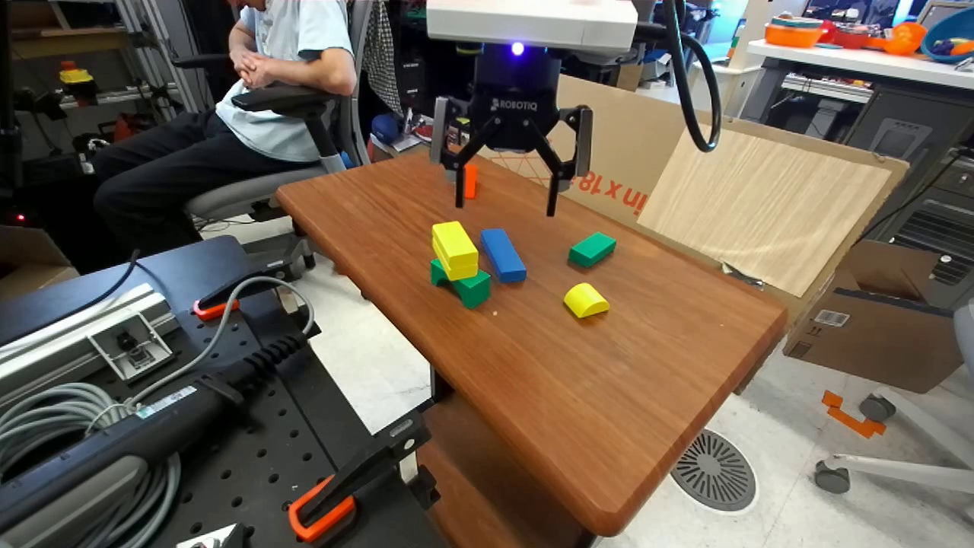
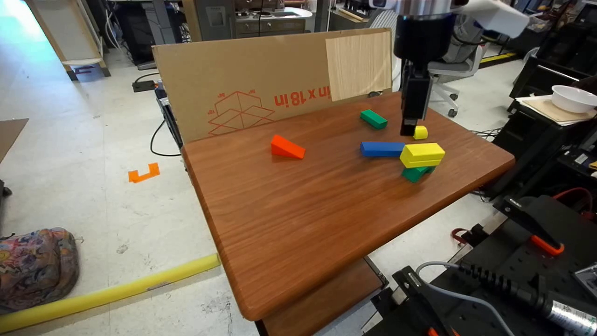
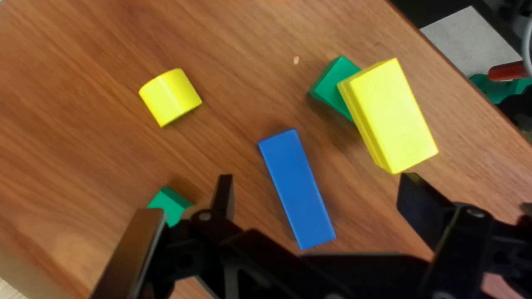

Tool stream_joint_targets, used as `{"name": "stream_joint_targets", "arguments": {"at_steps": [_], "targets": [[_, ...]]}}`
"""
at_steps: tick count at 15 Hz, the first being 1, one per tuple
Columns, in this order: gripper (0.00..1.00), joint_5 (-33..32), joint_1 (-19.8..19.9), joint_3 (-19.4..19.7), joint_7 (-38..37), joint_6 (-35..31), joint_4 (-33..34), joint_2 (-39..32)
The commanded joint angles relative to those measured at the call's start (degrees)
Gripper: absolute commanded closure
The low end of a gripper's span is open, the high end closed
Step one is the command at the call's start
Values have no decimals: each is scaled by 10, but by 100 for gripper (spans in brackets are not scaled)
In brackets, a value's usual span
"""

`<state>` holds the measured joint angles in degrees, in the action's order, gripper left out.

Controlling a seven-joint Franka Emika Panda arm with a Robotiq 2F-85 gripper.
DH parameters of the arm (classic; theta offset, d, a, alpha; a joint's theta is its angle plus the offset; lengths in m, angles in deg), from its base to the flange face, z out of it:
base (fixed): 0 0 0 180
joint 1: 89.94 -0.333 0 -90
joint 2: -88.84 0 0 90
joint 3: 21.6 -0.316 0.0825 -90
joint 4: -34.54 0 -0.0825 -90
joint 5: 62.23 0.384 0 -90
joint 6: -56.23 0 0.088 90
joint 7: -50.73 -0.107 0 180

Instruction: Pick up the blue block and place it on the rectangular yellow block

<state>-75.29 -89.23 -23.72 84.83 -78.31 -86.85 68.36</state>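
One blue block [image 1: 503,256] is shown, in an exterior view, lying flat on the wooden table [image 1: 548,396], just beside the rectangular yellow block [image 1: 456,245], which is carried by a lower green block [image 1: 475,291]. The gripper [image 1: 505,201] is suspended above the table with its fingers [image 1: 552,202] wide apart and nothing clasped between them.

In an exterior view, the orange wedge [image 2: 287,148] is seen well apart from the blue block. The gripper is presented nearly edge-on there, so its spread cannot be read from that angle.

In the wrist view, the blue block is framed between the spread fingers, its long sides slanted slightly to the direction of closing — a small wrist turn is probably required. A gap is seen between the blue and yellow blocks, into which one finger should be lowered with care.

By appearance, the block is to be treated as light, rigid and not fragile; no deformation under grip is expected. Its smooth faces may slip if only the upper edges are pinched. Hold should therefore be taken at mid-length, across the narrow width, with both long sides contacted evenly — a level set-down is thereby favoured.
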Motion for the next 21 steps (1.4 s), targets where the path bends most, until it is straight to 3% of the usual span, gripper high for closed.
{"name": "stream_joint_targets", "arguments": {"at_steps": [1,10,11,12,20,21], "targets": [[0,-10,-1,-18,39,36,75,-50],[0,-53,-10,-16,106,82,176,-175],[25,-60,-11,-15,110,86,186,-185],[26,-66,-13,-14,112,88,193,-193],[88,-94,-18,-14,116,95,199,-176],[91,-94,-19,-14,115,92,194,-169]]}}
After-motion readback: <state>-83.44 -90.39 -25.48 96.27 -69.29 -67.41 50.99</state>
